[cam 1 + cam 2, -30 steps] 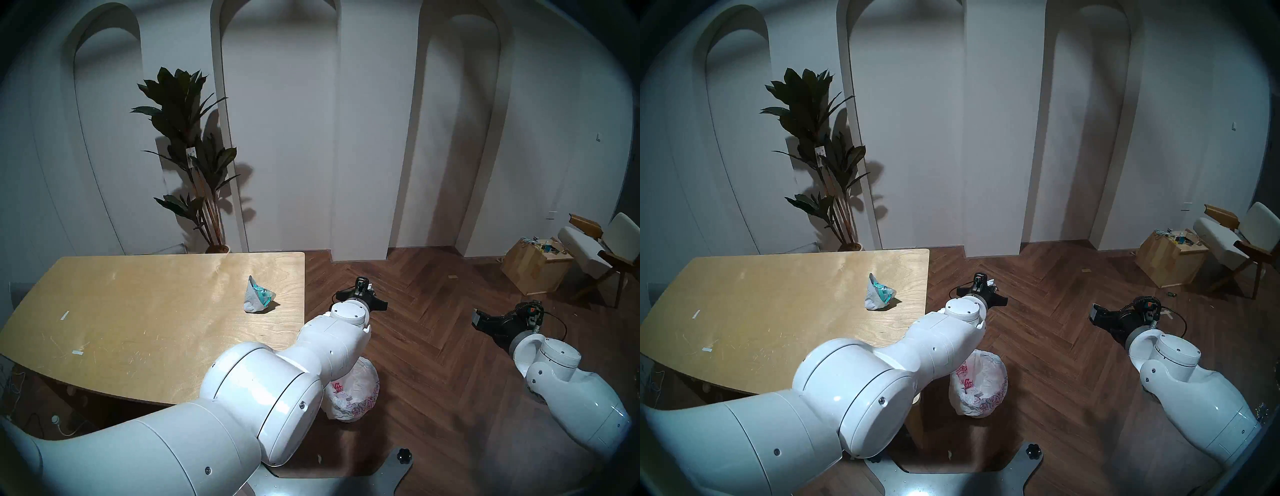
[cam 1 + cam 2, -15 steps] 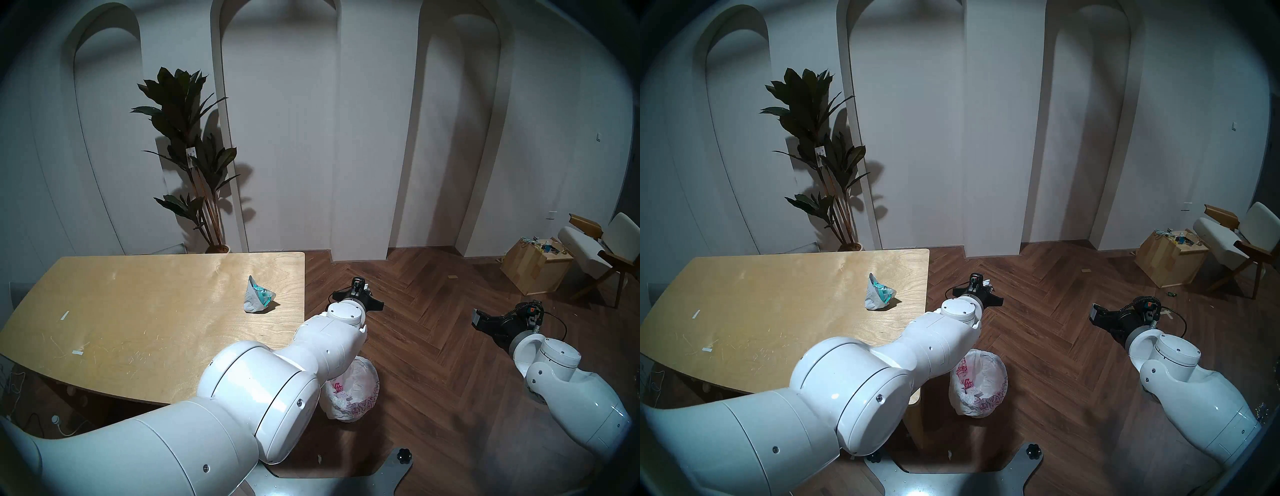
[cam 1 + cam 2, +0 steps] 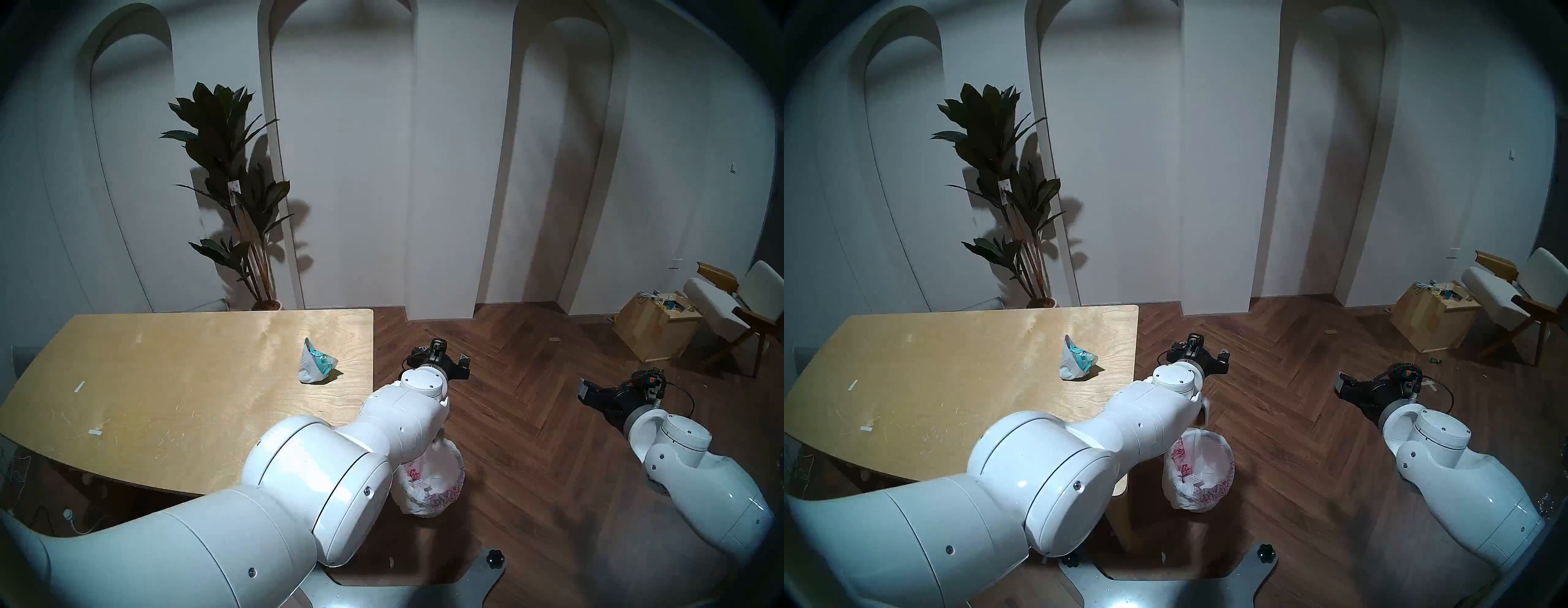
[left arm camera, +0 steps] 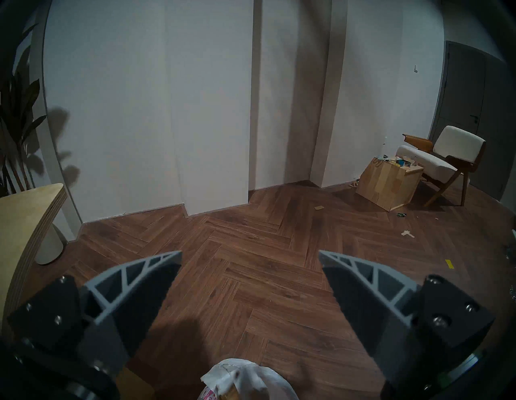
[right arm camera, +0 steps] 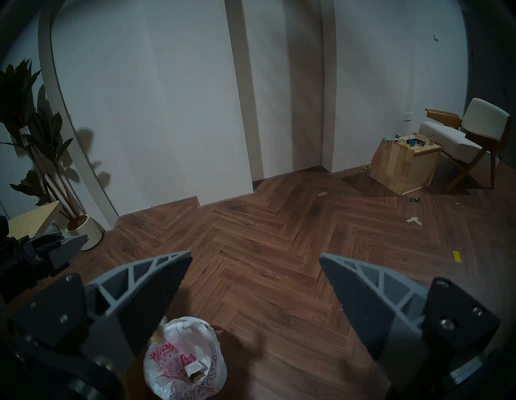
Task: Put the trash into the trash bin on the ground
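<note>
- On the table [image 3: 169, 361] at your left, the crumpled wrapper [image 3: 316, 361] lies alone.
- Your left gripper [image 4: 250, 259] hangs above the trash bin [image 5: 184, 360], jaws apart, empty.
- A small torn box [image 5: 194, 370] sits inside.
- Your right gripper [image 5: 255, 262] is spread wide, empty.

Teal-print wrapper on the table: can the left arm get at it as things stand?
Probably yes. The wrapper lies alone near the table edge, the open, empty left gripper hangs just beside that edge, nothing between.

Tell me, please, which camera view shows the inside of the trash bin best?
The right wrist view: it looks down into the trash bin, showing a small cardboard box inside. Both head views see it partly behind the left arm; the left wrist view catches only its top edge.
</note>
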You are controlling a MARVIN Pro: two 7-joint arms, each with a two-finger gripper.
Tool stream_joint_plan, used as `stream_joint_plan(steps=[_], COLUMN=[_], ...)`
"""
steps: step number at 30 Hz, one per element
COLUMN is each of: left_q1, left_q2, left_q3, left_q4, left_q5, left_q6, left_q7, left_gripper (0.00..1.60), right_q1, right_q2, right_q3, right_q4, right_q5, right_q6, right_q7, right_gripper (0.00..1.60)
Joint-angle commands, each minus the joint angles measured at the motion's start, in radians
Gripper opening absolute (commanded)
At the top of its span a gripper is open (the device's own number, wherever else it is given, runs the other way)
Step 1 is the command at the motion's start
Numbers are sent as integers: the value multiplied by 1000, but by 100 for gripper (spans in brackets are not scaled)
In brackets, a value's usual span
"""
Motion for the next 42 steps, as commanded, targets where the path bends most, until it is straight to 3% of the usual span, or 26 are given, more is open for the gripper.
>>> stream_joint_plan(steps=[1,14,27,32,40,42], left_q1=[-37,-56,-132,-165,-184,-190], left_q2=[-5,1,17,66,197,204], left_q3=[-3,7,57,63,49,26], left_q4=[-12,-15,-105,-154,-200,-190], left_q5=[-1,15,73,90,112,114], left_q6=[-13,-34,-143,-181,-206,-210], left_q7=[6,31,115,158,252,279], left_gripper=[160,160,160,160,160,160], right_q1=[5,3,3,3,5,5], right_q2=[-1,-2,-1,0,1,1], right_q3=[10,12,12,11,9,8], right_q4=[-10,-12,-14,-13,-12,-11], right_q5=[3,4,7,7,8,8], right_q6=[-4,-5,-5,-5,-4,-4], right_q7=[-2,-4,-8,-9,-10,-10], right_gripper=[160,160,160,160,160,160])
